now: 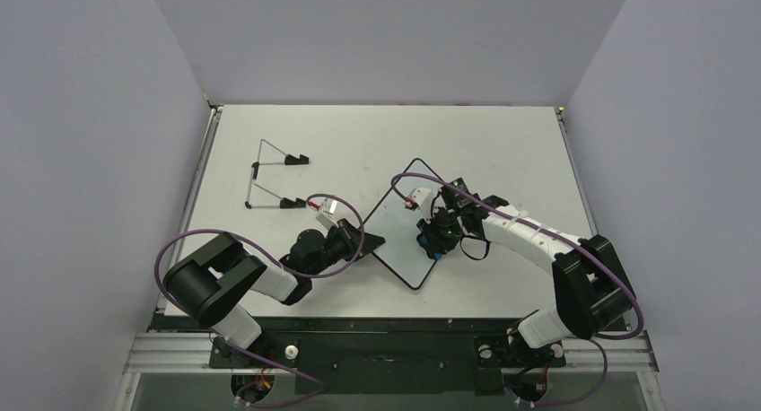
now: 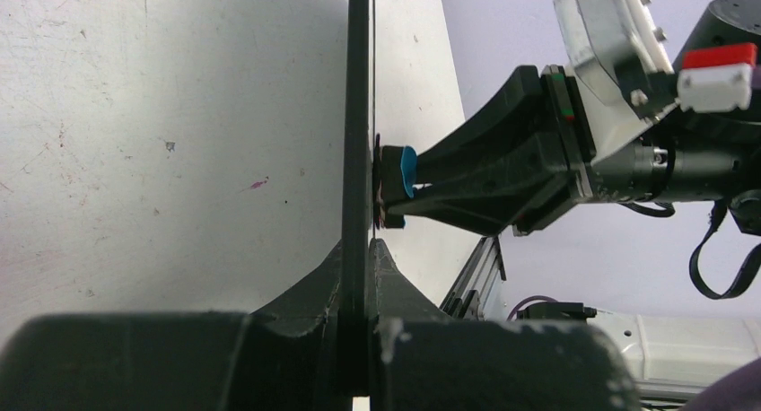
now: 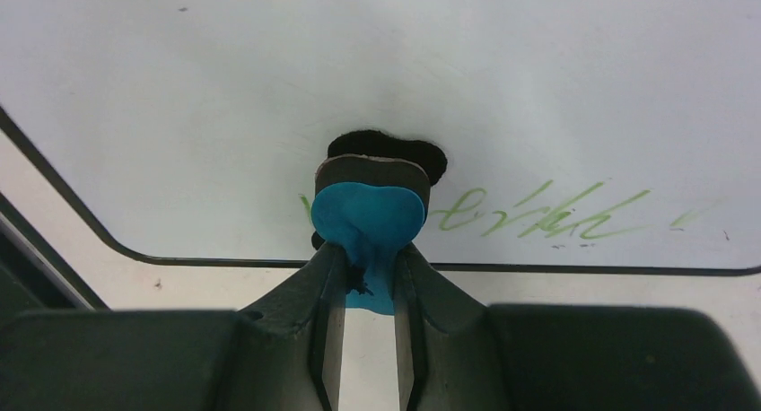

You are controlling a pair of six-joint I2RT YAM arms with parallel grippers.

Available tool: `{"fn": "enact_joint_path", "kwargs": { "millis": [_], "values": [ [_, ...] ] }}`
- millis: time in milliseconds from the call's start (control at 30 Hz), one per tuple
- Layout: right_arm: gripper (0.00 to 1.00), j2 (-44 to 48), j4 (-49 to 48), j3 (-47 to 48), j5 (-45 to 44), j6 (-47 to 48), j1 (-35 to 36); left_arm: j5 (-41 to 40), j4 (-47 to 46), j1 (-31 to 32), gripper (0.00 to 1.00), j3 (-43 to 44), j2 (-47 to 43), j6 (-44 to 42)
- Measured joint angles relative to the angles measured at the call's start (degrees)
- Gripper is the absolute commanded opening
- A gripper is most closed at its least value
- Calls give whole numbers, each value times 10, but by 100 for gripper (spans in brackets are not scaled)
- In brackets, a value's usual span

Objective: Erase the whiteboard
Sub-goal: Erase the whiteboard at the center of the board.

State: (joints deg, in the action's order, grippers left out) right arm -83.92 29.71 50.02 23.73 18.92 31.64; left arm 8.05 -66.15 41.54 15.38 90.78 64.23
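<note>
Left gripper (image 1: 366,240), nearer than the one thin wire stand (image 1: 297,160) with two black feet at the table's (image 1: 359,133) left, is clenched on the near-left rim of the whiteboard (image 1: 395,233). The board sits mid-table, turned corner-on like a diamond. From the left wrist only its narrow black edge shows, and whether it lies flat or is lifted is unclear. Right gripper (image 3: 368,272) grasps one eraser (image 3: 370,212), its soft blue top squeezed between the fingers and its dark pad pressed on the glossy white face. The pad covers the start of one faint line of green handwriting (image 3: 547,215), which is illegible.
</note>
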Motion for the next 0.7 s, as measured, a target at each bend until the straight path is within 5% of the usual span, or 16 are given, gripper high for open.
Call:
{"fn": "enact_joint_path", "kwargs": {
  "millis": [400, 700],
  "values": [
    [0, -7, 51, 9, 2, 76, 88, 3, -1, -3, 0, 0, 2, -15],
    [0, -7, 35, 9, -51, 68, 43, 4, -18, -3, 0, 0, 15, -14]
  ]
}}
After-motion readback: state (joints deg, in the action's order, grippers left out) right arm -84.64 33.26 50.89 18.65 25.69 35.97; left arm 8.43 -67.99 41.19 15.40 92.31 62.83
